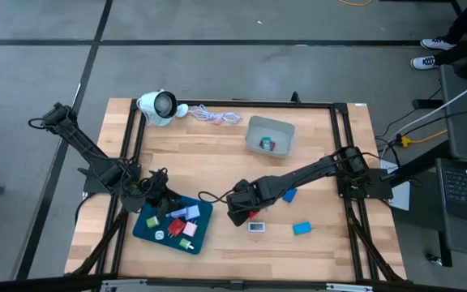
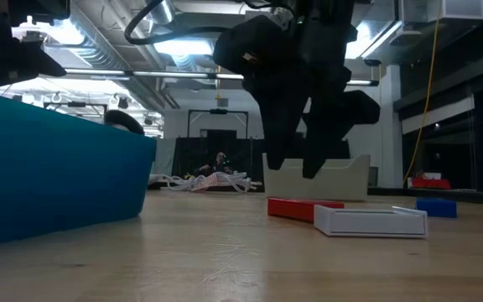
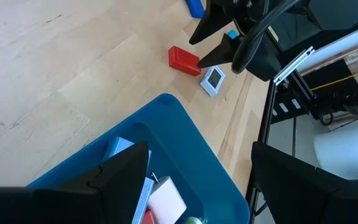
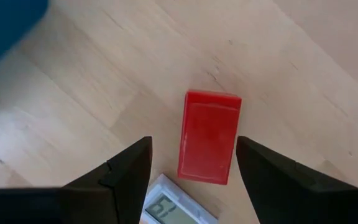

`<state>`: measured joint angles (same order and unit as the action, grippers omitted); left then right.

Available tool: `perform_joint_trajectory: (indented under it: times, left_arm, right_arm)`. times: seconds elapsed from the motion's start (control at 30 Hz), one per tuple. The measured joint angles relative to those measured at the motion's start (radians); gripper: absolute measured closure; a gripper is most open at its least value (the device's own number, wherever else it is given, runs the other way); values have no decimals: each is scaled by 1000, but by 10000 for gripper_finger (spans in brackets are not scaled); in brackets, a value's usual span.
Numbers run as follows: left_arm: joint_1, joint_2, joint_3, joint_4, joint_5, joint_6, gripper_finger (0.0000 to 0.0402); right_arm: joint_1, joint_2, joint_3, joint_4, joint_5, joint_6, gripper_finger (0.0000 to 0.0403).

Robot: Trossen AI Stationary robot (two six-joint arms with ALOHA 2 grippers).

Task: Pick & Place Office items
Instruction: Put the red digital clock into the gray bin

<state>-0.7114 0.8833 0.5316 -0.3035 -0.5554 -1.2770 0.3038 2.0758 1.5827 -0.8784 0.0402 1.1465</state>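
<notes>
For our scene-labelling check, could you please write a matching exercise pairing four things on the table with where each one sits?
Things:
1. red block
2. right gripper
3. left gripper
4. round white device

Places:
A. over the teal tray
B. far corner of the table, cord attached
C. on bare wood beside a white display piece
D. open, above the red block

Pairs: 1-C, 2-D, 3-A, 4-B

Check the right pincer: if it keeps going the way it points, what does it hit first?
Most likely the red block: it lies on the table centred between the open right pincer fingers. The white display piece sits just beside it, so contact there is possible; depth is unclear.
</notes>
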Motion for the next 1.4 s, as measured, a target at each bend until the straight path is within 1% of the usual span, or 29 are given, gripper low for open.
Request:
perform_joint_trajectory:
  times: [0.23,0.43,0.57,0.63,0.67,0.77,0.8,1.0,1.2,1.4]
  left_arm:
    - [0,0,0,0,-2,0,121]
    - [0,0,0,0,-2,0,121]
    - [0,0,0,0,-2,0,121]
    - [0,0,0,0,-2,0,121]
    - [0,0,0,0,-2,0,121]
    - [0,0,0,0,-3,0,121]
    - [0,0,0,0,-3,0,121]
    - [0,0,0,0,-12,-1,121]
    - [0,0,0,0,-12,-2,121]
    - [0,0,0,3,-12,-2,121]
  right_arm:
    - [0,0,-91,70,-22,22,167]
    - [-8,-4,-162,163,-45,32,167]
    - [-9,-13,-221,219,-51,96,168]
    - [-10,-14,-235,225,-52,107,181]
    - [-11,-14,-237,224,-51,105,195]
    - [-25,-14,-233,220,-62,84,254]
    - [-31,-13,-230,220,-67,75,259]
    - [-84,-8,-194,228,-95,30,253]
    - [-170,-17,-172,408,-47,-35,253]
    - [-256,-47,-169,681,-64,-51,253]
